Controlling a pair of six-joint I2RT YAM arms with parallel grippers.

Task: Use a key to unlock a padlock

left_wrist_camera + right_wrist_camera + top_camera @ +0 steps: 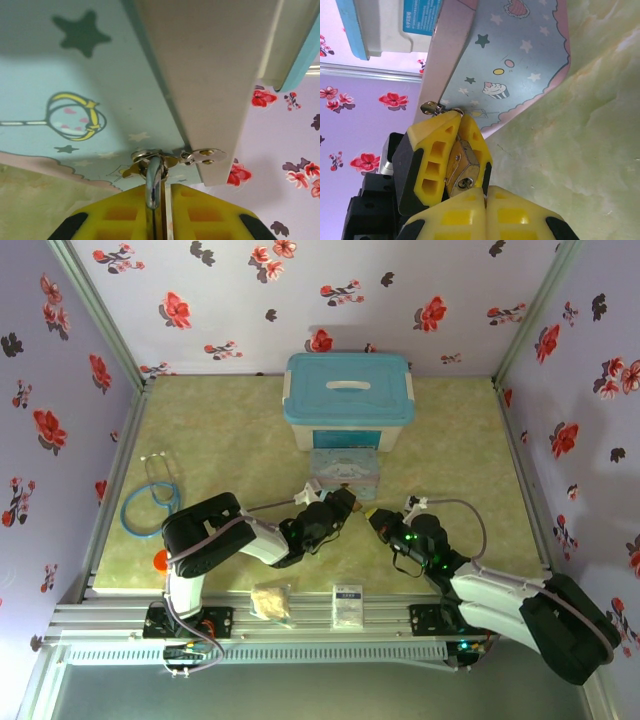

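The right gripper (484, 196), closest to its wrist camera, has its yellow fingers pressed together, with their tips just beside the keyhole end of the padlock (462, 169). The left gripper (159, 195) pinches that padlock by its brass body, and the silver shackle runs out between its fingertips to the clasp of the blue cartoon tin (345, 468). The tin stands mid-table (450, 440), just in front of the lidded storage box (348, 400) at the far edge.

Black-and-white arms (235, 535), yellow claws (160, 195)
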